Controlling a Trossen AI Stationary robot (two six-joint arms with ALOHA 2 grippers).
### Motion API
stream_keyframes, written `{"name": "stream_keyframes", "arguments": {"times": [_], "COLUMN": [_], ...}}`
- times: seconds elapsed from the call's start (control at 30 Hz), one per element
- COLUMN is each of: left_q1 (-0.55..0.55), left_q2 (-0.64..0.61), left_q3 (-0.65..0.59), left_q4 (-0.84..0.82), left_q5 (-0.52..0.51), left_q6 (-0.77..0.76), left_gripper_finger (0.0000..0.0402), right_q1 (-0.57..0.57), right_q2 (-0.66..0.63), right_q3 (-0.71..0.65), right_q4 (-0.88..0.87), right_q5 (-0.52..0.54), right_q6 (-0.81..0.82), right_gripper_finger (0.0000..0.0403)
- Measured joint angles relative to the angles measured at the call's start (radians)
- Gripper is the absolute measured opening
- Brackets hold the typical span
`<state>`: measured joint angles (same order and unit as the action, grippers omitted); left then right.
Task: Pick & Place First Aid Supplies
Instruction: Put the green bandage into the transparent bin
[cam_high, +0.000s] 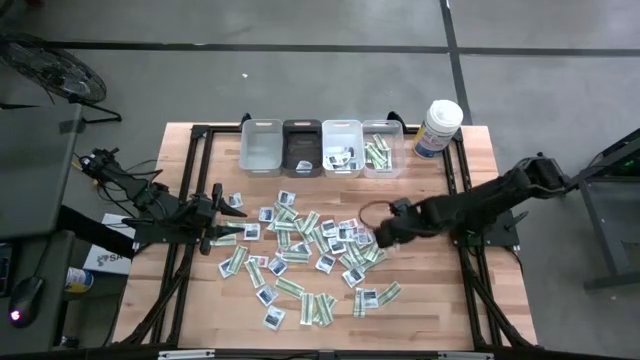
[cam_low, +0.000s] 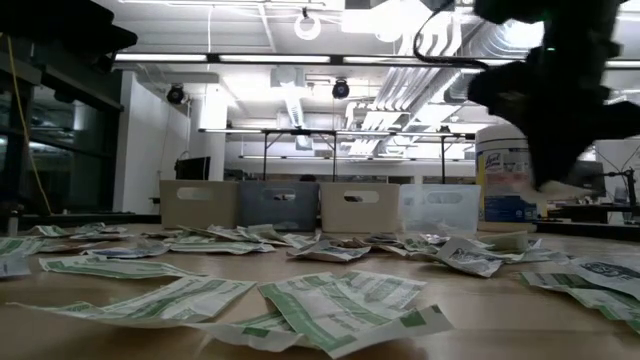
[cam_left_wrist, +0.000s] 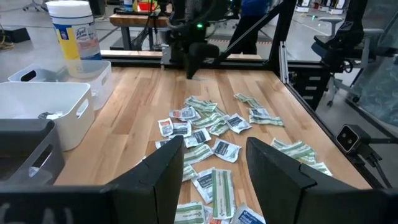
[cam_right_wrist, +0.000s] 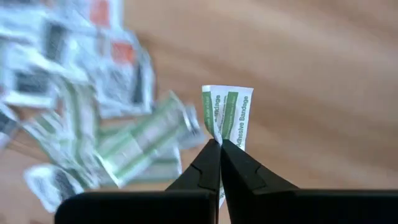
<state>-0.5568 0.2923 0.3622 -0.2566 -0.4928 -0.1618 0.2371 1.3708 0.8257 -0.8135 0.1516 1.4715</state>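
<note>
My left gripper (cam_high: 216, 210) hangs over the left part of the worktop (cam_high: 440, 310), just at the left fringe of the scattered first aid supplies (cam_high: 300, 245). Its fingers (cam_left_wrist: 163, 168) stand apart with nothing between them, pointing along the worktop toward the packets.

The packets lie spread across the middle of the worktop, narrow green-and-white strips mixed with squarish white ones carrying dark marks, many overlapping, with a few strays nearer the front edge. Along the back edge stands a row of four bins (cam_high: 263, 147); the two toward the right hold a few packets, and the rightmost shows green strips. Just right of the row, near the back right corner, stands a white canister (cam_high: 438, 127) with a blue label.

My right gripper (cam_high: 385, 232) sits at the right fringe of the pile, raised off the wood. Its fingertips (cam_right_wrist: 211, 158) are pressed together on the lower end of a green-and-white bandage packet (cam_right_wrist: 227, 117), which stands up from the tips, clear of the others.
</note>
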Motion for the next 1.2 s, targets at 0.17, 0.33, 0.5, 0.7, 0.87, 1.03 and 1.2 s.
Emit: {"name": "stream_keyframes", "arguments": {"times": [0.17, 0.33, 0.5, 0.7, 0.87, 1.03, 1.2], "left_q1": [0.000, 0.001, 0.001, 0.045, 0.163, 0.278, 0.341], "left_q2": [0.000, -0.003, -0.004, -0.050, -0.101, -0.115, -0.113], "left_q3": [0.000, 0.000, 0.000, 0.000, 0.000, 0.000, 0.000], "left_q4": [0.031, 0.046, 0.047, 0.045, 0.047, 0.045, 0.045], "left_q5": [-0.019, -0.125, -0.167, -0.145, -0.022, 0.149, 0.271], "left_q6": [0.000, 0.018, 0.027, 0.052, 0.083, 0.088, 0.105], "left_gripper_finger": [0.0172, 0.0172, 0.0172, 0.0172, 0.0172, 0.0172, 0.0172], "right_q1": [-0.153, -0.312, -0.477, -0.682, -0.808, -0.897, -0.946], "right_q2": [-0.032, -0.037, -0.037, -0.037, -0.007, 0.054, 0.104], "right_q3": [0.038, 0.110, 0.177, 0.194, 0.192, 0.191, 0.190], "right_q4": [0.004, 0.011, 0.023, 0.082, 0.120, 0.141, 0.164], "right_q5": [0.008, 0.007, -0.004, -0.074, -0.123, -0.162, -0.160], "right_q6": [-0.239, -0.487, -0.692, -0.866, -0.977, -1.070, -1.118], "right_gripper_finger": [0.0000, 0.0000, 0.0000, 0.0000, 0.0000, 0.0000, 0.0000]}}
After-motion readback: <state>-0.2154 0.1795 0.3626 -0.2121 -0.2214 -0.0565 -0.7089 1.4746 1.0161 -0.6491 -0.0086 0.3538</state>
